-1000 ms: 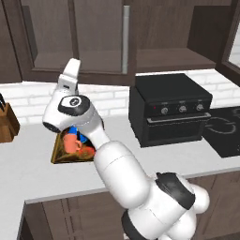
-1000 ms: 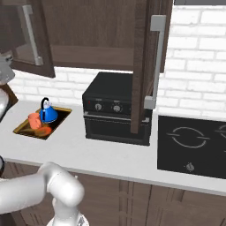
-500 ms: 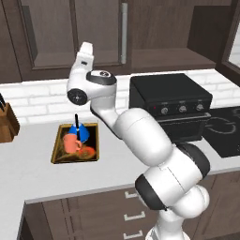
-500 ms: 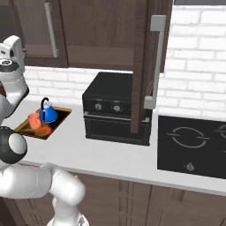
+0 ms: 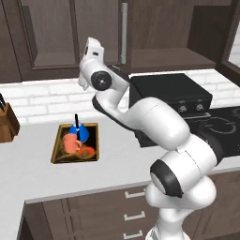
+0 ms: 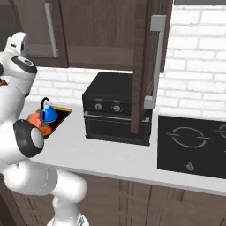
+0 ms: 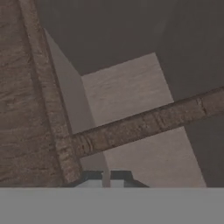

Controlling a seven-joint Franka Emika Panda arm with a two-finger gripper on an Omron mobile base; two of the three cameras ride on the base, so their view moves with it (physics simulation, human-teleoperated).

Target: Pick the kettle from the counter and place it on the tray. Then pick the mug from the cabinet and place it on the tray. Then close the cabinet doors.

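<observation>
With the kettle [image 5: 81, 132] and mug [image 5: 71, 144] on the tray [image 5: 62, 145] left of the oven [image 6: 115, 106], the clenched, empty tool [image 7: 106, 178] should press each cabinet door [image 6: 143, 66] flat near its handle [image 6: 155, 62].

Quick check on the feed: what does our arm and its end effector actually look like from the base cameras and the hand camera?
The arm is glossy white, built of rounded bulbous segments with dark grey to black discs and bands at the joints. No cables show, but a small logo marks a dark joint cap near the wrist. In the hand view the end effector shows as two small dark finger tips with a pale strip between them.
</observation>
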